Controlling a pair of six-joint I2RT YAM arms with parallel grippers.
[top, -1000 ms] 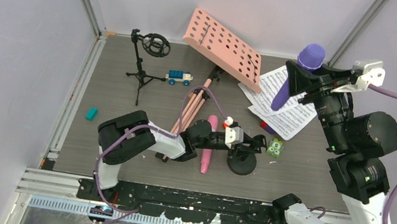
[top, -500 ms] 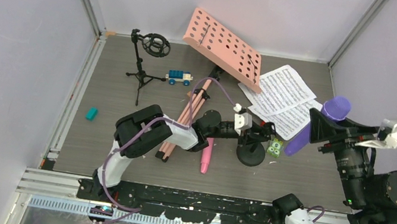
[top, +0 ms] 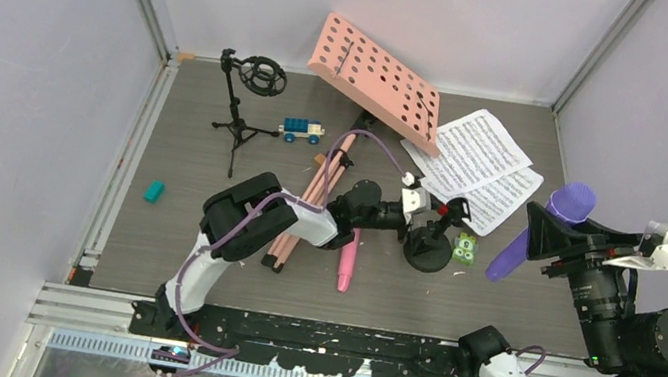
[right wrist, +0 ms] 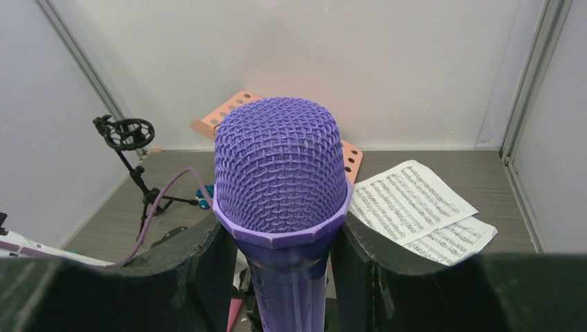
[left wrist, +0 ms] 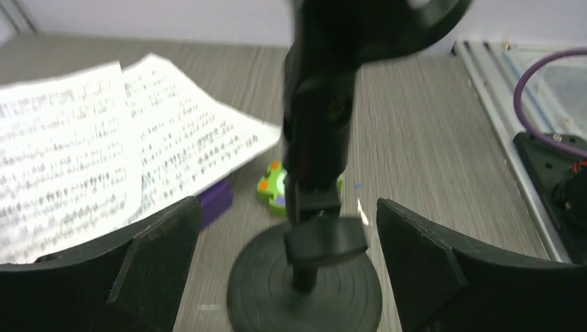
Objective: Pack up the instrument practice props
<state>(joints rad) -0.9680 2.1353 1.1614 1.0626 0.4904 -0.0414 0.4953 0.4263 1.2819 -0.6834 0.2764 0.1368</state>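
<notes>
Now left tool released: jaws spread wide either side of black round-based mic mount, no contact visible. Mount upright on grey wood-grain counter, near centre, toward 4 o'clock. Right tool clenched on purple mesh-headed microphone, tilted, at 3 o'clock side. White sheet-music pages at 1 o'clock; pink perforated music rack at 12; pink microphone lying flat, at 9 o'clock of mount.

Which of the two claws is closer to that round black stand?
Left. The left gripper straddles the stand, jaws open either side; the right gripper holds the purple microphone off to its right.
</notes>
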